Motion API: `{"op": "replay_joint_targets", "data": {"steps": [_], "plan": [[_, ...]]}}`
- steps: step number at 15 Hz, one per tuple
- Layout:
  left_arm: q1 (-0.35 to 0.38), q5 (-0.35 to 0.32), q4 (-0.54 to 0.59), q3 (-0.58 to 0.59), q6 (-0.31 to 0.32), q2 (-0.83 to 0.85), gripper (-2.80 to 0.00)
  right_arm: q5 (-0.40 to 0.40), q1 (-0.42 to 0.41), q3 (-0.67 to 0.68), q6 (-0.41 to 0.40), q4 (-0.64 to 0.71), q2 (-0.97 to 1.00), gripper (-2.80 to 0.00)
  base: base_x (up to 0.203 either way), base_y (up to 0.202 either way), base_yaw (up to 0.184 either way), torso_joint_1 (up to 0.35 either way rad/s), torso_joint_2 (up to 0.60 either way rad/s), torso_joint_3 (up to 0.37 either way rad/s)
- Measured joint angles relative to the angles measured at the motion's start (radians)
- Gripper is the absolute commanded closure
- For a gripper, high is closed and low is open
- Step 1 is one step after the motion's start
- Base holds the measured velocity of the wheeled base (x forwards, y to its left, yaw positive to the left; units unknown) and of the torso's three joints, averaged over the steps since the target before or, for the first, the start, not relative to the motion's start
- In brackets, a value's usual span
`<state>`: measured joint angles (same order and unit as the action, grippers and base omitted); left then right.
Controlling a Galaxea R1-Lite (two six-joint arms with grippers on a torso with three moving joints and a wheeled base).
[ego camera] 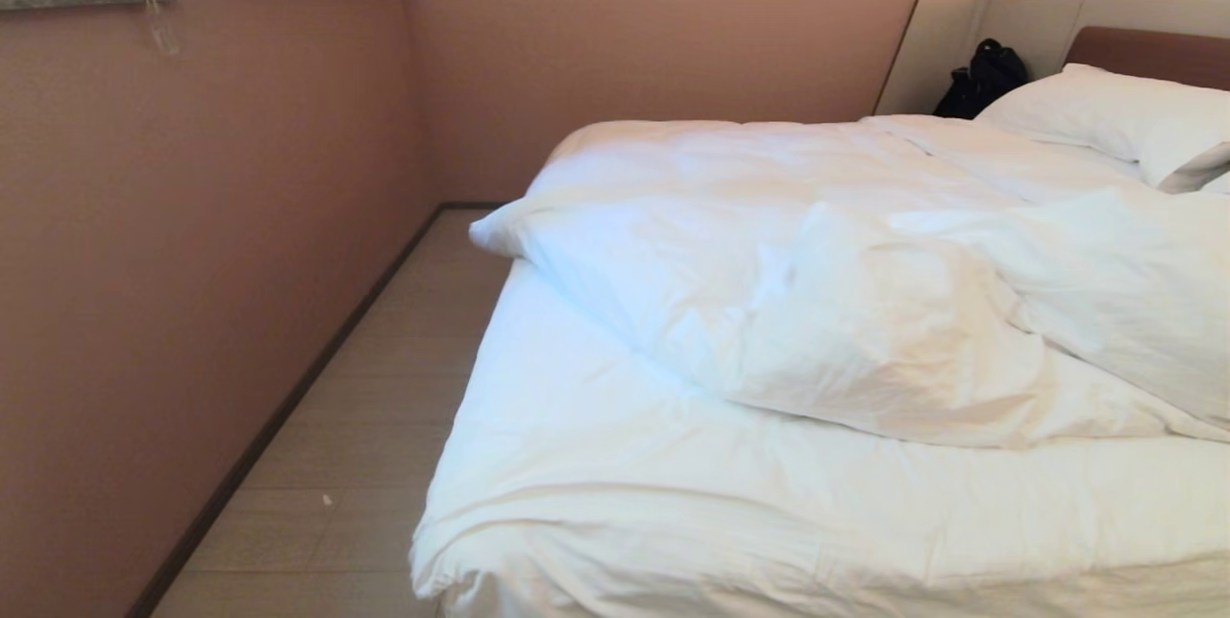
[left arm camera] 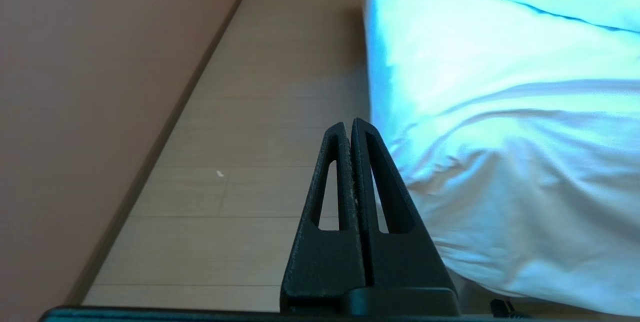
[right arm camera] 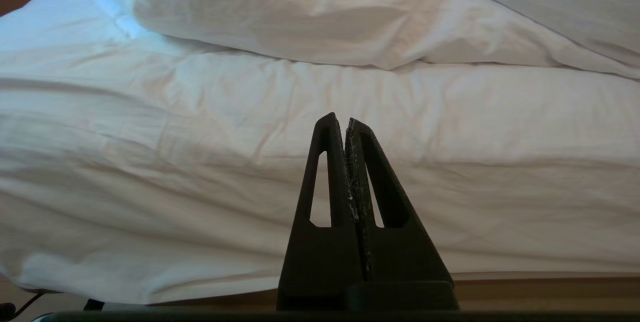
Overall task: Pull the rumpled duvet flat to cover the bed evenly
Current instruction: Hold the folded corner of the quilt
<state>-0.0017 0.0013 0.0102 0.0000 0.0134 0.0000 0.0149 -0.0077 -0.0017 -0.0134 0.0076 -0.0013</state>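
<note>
Black and clenched with nothing between its fingers, the left claw (left arm camera: pixel 349 124) hangs low beside the near corner of the bed (left arm camera: pixel 400 126), over pale wood-look floor (left arm camera: pixel 260 111) that runs along a pinkish wall (left arm camera: pixel 90 86). The right claw (right arm camera: pixel 340 119) is clenched and empty too, pointing at the near long side of the bed, apart from the white cloth draped over its edge. Neither arm shows in the head view.

Beyond the claws, the near part of the bed lies under flat, lightly creased white cloth that hangs over the near edge. Farther up, the duvet (ego camera: pixel 846 310) sits rumpled in a thick, puffy heap across the middle, folded back on itself, with one corner poking out past the bed's left side. Toward the head end, a white pillow (ego camera: pixel 1115 118) leans by the brown headboard (ego camera: pixel 1153 56) in its beige surround (ego camera: pixel 937 46), and a black bag (ego camera: pixel 982 80) rests against that surround.
</note>
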Motion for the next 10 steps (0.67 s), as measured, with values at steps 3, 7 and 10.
{"op": "replay_joint_targets", "data": {"steps": [3,7,10], "plan": [[0.000,0.000,0.001,0.000,0.002,0.000,0.00,0.000,0.000,0.000,0.000,-0.001,0.000,0.00,0.000,-0.191,0.000,0.000,0.00,0.004],[0.000,0.000,-0.001,0.000,-0.001,0.000,0.00,0.000,0.000,0.000,0.000,0.000,0.000,0.00,0.000,-0.193,0.002,0.001,0.00,0.000],[0.000,0.000,-0.001,0.000,-0.002,0.000,0.00,0.000,0.000,0.000,0.000,0.000,0.000,0.00,0.000,-0.195,0.000,0.001,0.00,0.004]]}}
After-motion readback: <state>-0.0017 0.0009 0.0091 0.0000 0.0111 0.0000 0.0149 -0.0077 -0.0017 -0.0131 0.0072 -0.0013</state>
